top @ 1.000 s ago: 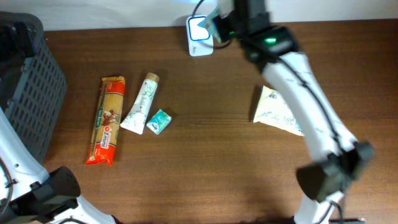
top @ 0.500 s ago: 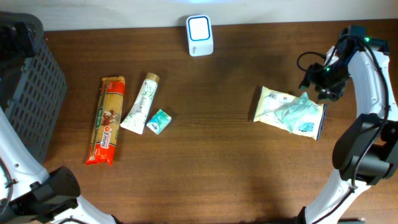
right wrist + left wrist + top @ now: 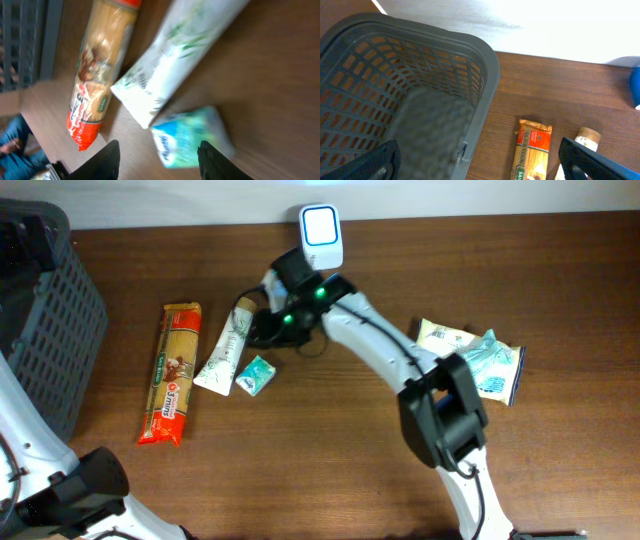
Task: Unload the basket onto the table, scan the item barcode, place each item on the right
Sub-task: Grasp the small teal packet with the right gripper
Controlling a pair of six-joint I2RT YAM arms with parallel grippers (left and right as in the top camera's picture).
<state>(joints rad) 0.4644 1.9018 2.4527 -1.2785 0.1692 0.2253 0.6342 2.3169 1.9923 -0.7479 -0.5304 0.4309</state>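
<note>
While the left pincer (image 3: 480, 165) waits wide open by the grey basket (image 3: 485, 65), the right pincer (image 3: 159, 145) hangs part-spread and empty (no contact visible) over the small teal packet (image 3: 256, 375). The packet lies flat on the worktop (image 3: 330, 460) at the tube's (image 3: 227, 347) five o'clock. The pincer is probably lining up a pick of the packet for the barcode scanner (image 3: 321, 237) at twelve o'clock.

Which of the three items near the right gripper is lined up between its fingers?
The small teal packet: it lies just ahead of the right gripper, facing its gap, while the white tube and spaghetti pack sit farther off.
</note>
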